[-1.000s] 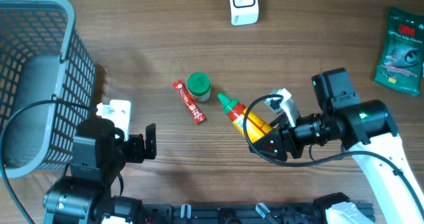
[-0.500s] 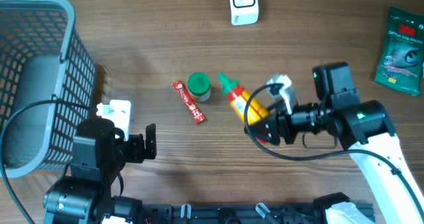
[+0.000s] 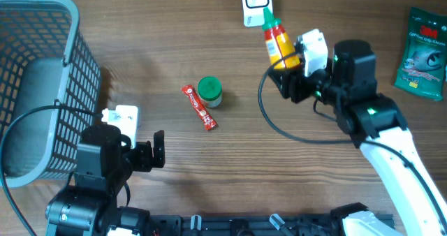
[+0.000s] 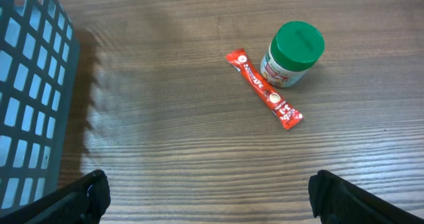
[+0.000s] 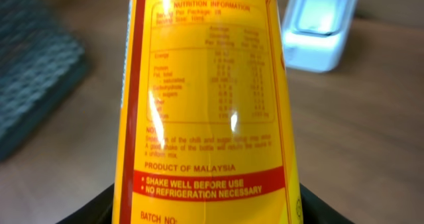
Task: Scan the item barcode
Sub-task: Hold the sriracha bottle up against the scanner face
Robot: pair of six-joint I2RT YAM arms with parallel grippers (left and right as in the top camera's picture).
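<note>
**Sauce bottle held up at the scanner**

My right gripper (image 3: 289,63) is partly closed around the sauce bottle (image 3: 275,37), clamping its lower body. From overhead the bottle's green cap points at the white barcode scanner (image 3: 256,0) at the far edge of the table (image 3: 140,61) and reaches its near edge. In the right wrist view the yellow nutrition label fills the frame, with the scanner behind it. I can't make out a barcode. My left gripper (image 4: 212,207) is spread wide and holds nothing, high over the wood near the grey basket (image 3: 72,28). A green-lidded jar (image 3: 209,91) and a red sachet (image 3: 199,107) lie just beside each other mid-table. A green packet (image 3: 424,51) sits far right.
</note>
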